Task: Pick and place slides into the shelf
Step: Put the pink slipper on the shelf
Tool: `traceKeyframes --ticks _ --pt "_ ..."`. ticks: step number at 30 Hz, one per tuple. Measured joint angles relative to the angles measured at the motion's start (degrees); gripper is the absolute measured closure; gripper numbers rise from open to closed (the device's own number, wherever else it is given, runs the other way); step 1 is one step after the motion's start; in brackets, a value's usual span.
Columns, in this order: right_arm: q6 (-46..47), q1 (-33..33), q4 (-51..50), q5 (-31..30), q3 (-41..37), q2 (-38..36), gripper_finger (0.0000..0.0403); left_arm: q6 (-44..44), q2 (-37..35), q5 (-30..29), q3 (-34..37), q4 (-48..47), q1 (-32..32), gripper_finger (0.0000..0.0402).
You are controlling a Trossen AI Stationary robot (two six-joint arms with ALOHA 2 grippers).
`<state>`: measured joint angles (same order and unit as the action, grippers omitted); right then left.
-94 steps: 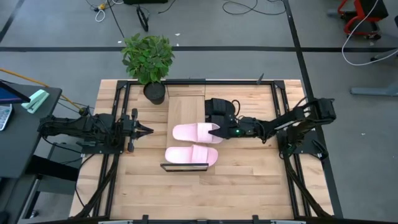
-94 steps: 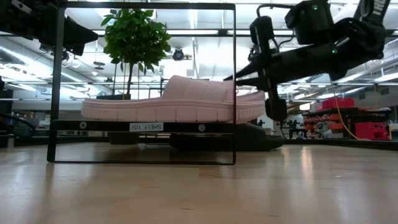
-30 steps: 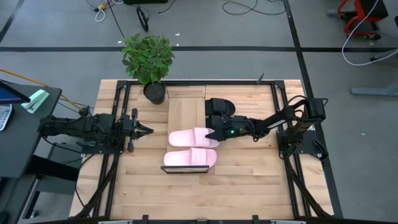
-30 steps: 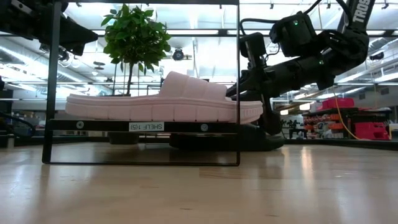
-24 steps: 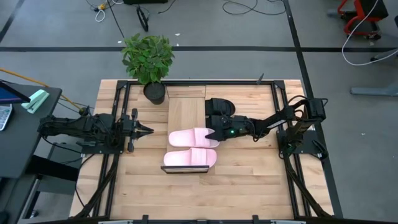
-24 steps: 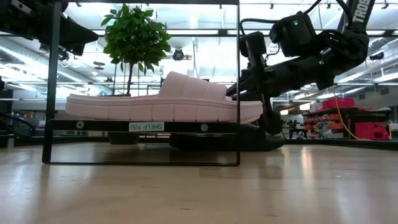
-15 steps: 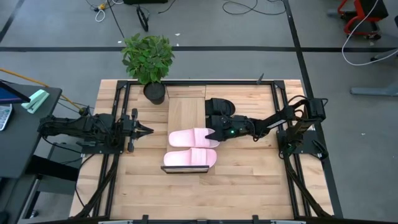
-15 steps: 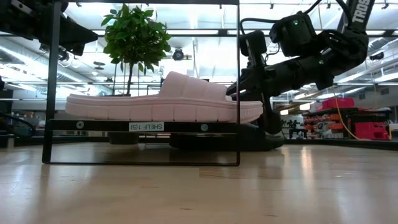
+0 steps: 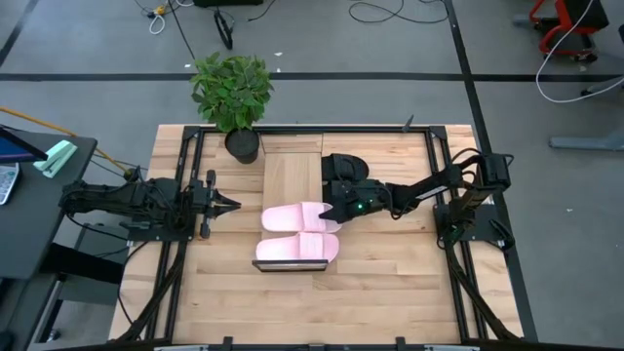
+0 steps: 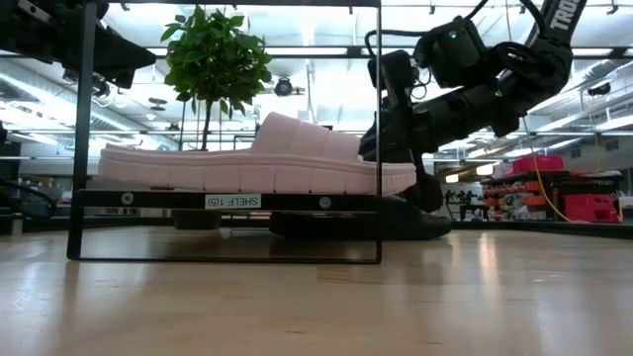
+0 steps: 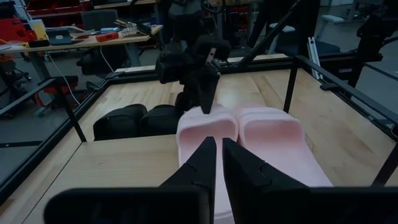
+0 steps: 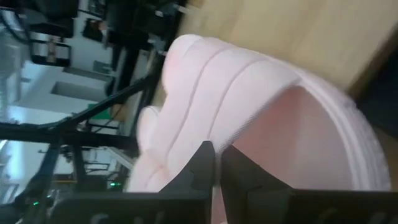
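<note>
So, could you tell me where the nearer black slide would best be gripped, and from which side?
Probably by the wide strap of the black slide, coming from above on the right arm's side. The strap arches over the sole, so a finger could slip under it. The right tool is at a pink slide beside it.

We saw two light pink slides (image 9: pixel 297 230) lying side by side on the light-wood shelf (image 9: pixel 291 171), soles down, straps up. Two black slides (image 9: pixel 343 173) sat on the tabletop just beside the shelf's right edge.
</note>
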<state>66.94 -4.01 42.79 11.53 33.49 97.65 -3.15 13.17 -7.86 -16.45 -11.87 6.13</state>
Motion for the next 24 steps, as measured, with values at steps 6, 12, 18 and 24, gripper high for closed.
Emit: traceKeyframes --ticks 6,12,18,24 --pt "-0.1 0.0 -1.8 0.3 0.0 -0.2 0.0374 0.0 0.0 0.0 0.0 0.0 0.0 0.0373" --pt "-0.1 0.0 -1.9 0.4 0.0 -0.1 0.0356 0.0 0.0 0.0 0.0 0.0 0.0 0.0363" --pt "0.1 0.0 -1.5 0.6 -0.1 0.0 0.0324 0.0 0.0 0.0 0.0 0.0 0.0 0.0364" --pt "0.3 0.0 -1.2 1.3 -0.1 -0.6 0.0295 0.0 0.0 0.0 0.0 0.0 0.0 0.0371"
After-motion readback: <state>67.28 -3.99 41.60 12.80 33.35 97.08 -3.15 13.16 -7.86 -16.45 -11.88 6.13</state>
